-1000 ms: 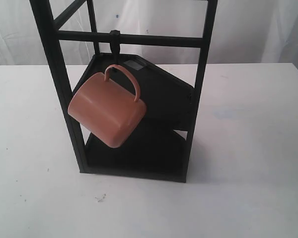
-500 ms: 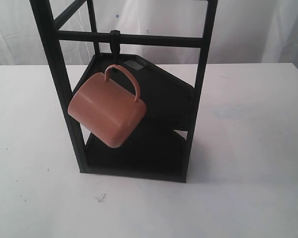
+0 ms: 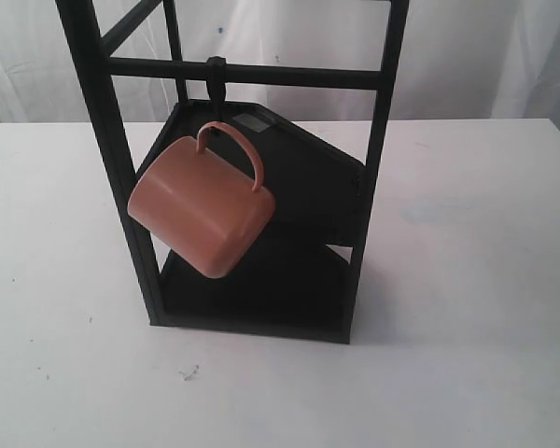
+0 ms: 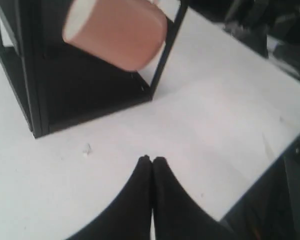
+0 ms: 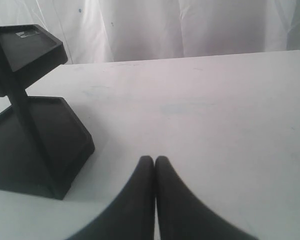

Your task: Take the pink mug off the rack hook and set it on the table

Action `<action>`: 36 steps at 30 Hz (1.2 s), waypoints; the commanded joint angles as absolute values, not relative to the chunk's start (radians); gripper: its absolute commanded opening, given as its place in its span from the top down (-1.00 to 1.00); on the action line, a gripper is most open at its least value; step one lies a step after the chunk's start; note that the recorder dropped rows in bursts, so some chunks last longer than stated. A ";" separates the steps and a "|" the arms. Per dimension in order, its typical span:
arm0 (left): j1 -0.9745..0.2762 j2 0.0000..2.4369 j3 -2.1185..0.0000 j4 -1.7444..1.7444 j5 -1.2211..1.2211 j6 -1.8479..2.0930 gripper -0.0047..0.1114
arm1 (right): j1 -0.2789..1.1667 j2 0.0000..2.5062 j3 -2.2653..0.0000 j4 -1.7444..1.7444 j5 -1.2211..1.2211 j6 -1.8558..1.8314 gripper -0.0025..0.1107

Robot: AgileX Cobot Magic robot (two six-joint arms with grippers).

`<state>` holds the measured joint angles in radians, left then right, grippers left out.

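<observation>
Shows a pink mug (image 3: 202,207) hung tilted on the hook (image 3: 216,79), up ahead of the nearer left tool (image 4: 152,160), closed and empty like the right tool (image 5: 154,159).

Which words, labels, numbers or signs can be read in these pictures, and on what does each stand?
Nothing can be read.
Small grey sticker on the upper shelf of the rack: its print is too small and blurred.
Pink mug: no writing shows.
</observation>
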<state>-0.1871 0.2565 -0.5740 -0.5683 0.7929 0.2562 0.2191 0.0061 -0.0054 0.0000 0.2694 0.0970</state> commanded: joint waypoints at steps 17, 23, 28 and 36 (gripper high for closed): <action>-0.194 0.861 -0.830 -0.765 0.766 0.886 -0.46 | 0.210 0.000 0.000 0.000 0.263 0.110 0.96; -0.194 0.868 -0.747 -1.108 0.700 1.267 -0.46 | 0.210 0.000 0.000 0.000 0.265 0.110 0.96; -0.194 0.868 -0.660 -1.247 0.579 1.396 -0.46 | 0.210 0.000 0.000 0.000 0.265 0.110 0.96; -0.194 0.870 -0.633 -1.279 0.473 1.466 -0.46 | 0.210 0.000 0.000 0.000 0.265 0.110 0.96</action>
<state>-0.1871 0.8682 -0.6385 -1.2482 0.4990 1.4517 0.2191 0.0061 -0.0054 0.0000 0.2694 0.1079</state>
